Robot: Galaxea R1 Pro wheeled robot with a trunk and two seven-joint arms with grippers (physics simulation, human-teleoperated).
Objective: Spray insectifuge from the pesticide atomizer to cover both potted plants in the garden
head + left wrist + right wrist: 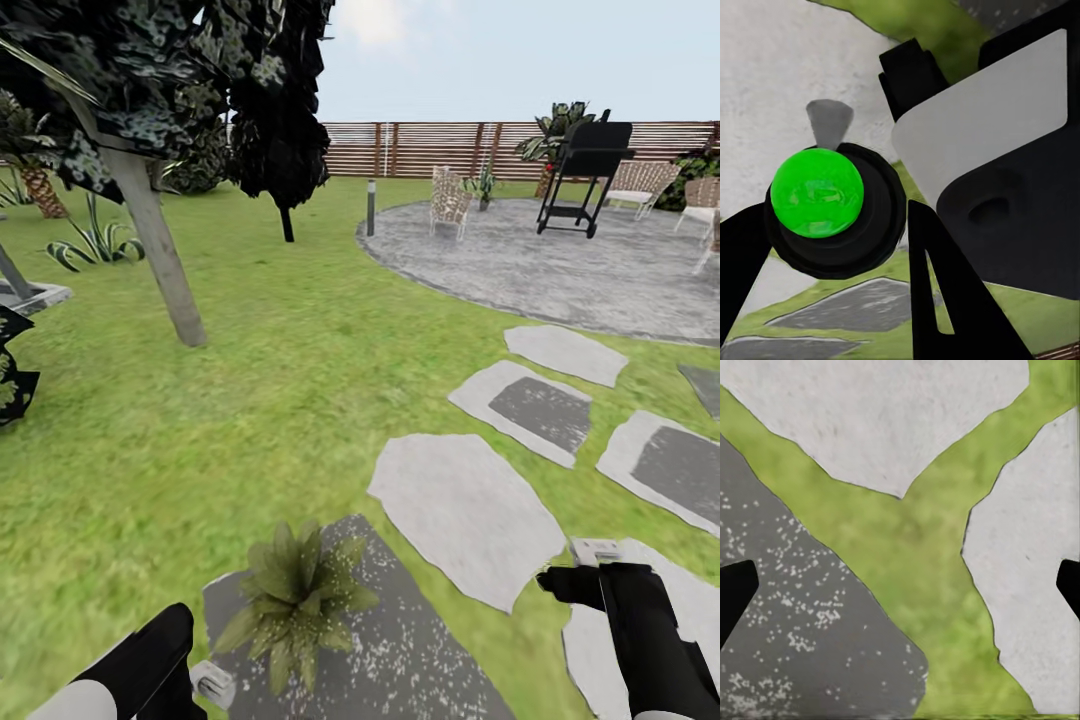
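- The small rosette of pointed green leaves (pixel 292 598) sits on a dark grey stepping stone (pixel 420 640) flecked with whitish spray specks (pixel 799 611).
- Left end effector (pixel 212 684) appears to grip a black sprayer (pixel 975 124) with a green round top beside the plant, presumably aimed for coverage.
- Right end effector (pixel 900 585) hangs wide apart, empty, over the stones.
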